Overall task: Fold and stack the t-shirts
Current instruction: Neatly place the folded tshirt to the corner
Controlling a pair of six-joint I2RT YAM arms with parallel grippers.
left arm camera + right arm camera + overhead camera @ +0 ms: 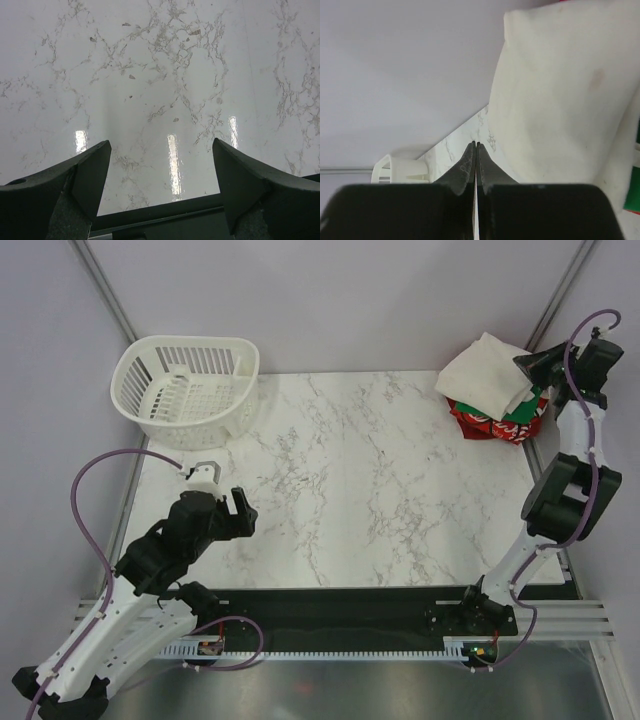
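A folded cream t-shirt (pixel 487 373) lies on top of a stack at the table's far right corner. Under it a green t-shirt (pixel 532 401) shows as a thin edge, and a red t-shirt with white lettering (pixel 497 423) sticks out at the front. The cream t-shirt fills the right of the right wrist view (pixel 565 95). My right gripper (pixel 528 362) hovers at the stack's right edge, shut and empty (pixel 476 145). My left gripper (pixel 222 508) is open and empty over bare marble near the left front (pixel 160 150).
A white slotted plastic basket (pixel 186 385) stands at the far left corner and shows small in the right wrist view (pixel 395 170). The marble tabletop (pixel 350 480) ends at a black strip along the near edge (pixel 165 212).
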